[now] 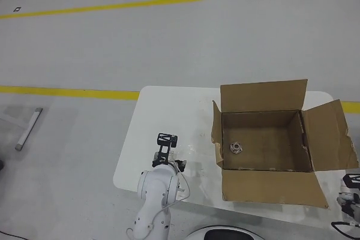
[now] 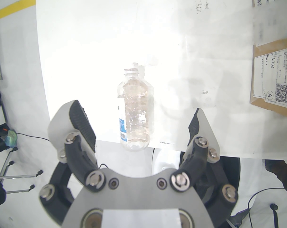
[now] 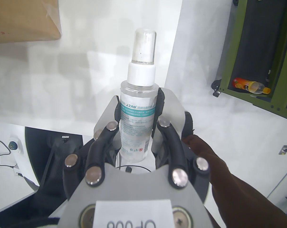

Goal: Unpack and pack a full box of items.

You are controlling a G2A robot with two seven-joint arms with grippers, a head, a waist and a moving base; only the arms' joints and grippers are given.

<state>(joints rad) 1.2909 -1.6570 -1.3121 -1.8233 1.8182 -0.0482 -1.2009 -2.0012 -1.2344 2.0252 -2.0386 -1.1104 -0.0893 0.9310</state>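
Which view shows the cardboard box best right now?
The top view: the whole cardboard box, flaps open, with one small item on its floor. The left wrist view catches some labelled cardboard; the right wrist view, a plain brown corner.
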